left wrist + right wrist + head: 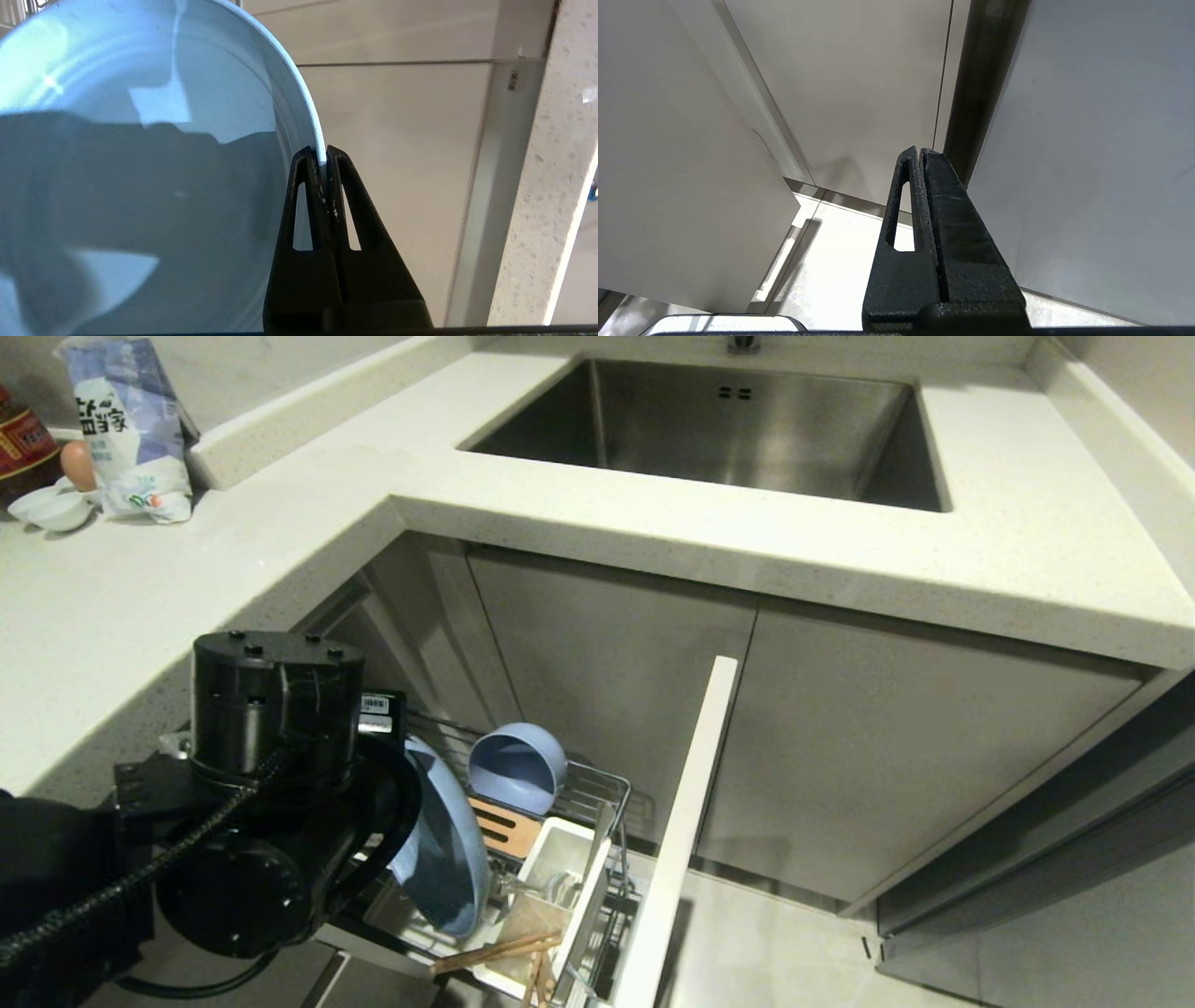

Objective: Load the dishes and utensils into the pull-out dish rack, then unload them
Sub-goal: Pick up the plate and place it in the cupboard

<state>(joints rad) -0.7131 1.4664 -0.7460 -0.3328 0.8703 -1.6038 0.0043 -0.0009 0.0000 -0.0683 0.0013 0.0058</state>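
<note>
The pull-out dish rack (597, 803) stands drawn out below the desk (840, 560), its white panel front (686, 831) edge-on to the head view, and it is the biggest hazard: prongs and wire sit all round the plate, so any sideways swing of the left arm could knock the plate against them or against the desk edge above. The large pale-blue plate (446, 859) stands on edge in the rack, and the left gripper (323, 156) is clamped on its thin rim with only the fingertips (343, 163) biting; a grip that shallow on a wide, heavy dish could let it pivot or slip free if moved fast. The blue bowl (518, 767) leans on its side just behind the plate, near enough that a tilting plate might clip it. The chopsticks (495, 952) poke loosely out of the white caddy (574, 859) at the front, where a dragged plate edge could flick them to the floor. The right gripper (920, 156) hangs with its jaws together, holding nothing, away from the work.
</note>
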